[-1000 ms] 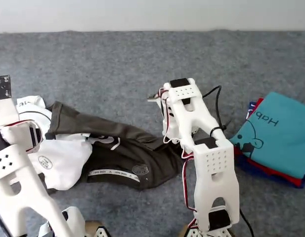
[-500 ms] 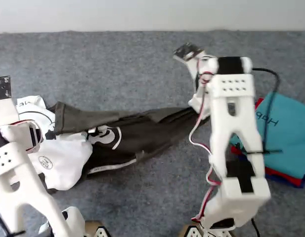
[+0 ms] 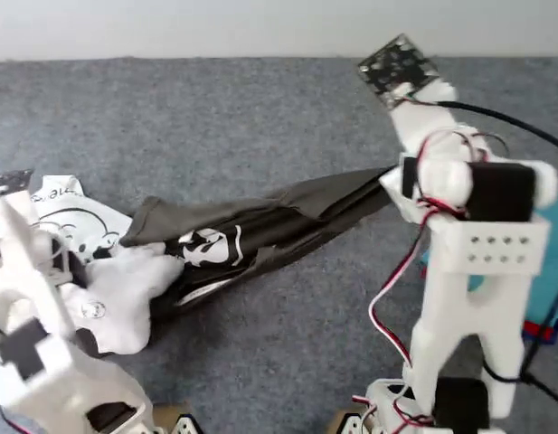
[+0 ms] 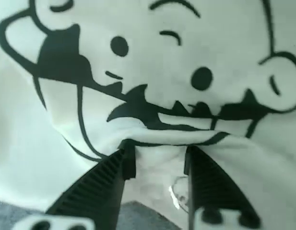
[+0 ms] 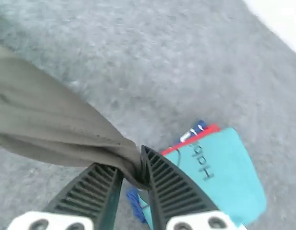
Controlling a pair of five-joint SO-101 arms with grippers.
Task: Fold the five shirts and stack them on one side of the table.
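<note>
A dark olive shirt (image 3: 260, 231) hangs stretched across the grey table, from the pile at the left up to my right gripper (image 3: 387, 185). That gripper (image 5: 131, 167) is shut on a bunched corner of the olive shirt (image 5: 47, 124), raised above the table. Part of the olive shirt lies on a crumpled white shirt (image 3: 116, 289) with a black cartoon print at the left. My left gripper (image 4: 157, 160) stands open right on the white shirt (image 4: 152, 72), a fold of cloth between its fingers. A stack of folded shirts (image 3: 554, 262) with a teal one on top lies at the right edge.
The folded stack (image 5: 215, 177) lies just beyond and below the right gripper, red and blue layers under the teal. Bare grey felt (image 3: 215, 117) covers the far half of the table. The right arm's white body (image 3: 468, 298) stands tall at the front right.
The right arm has risen and swung right and back with the olive shirt, pulling it taut off the pile. The left arm has shifted over the white shirt.
</note>
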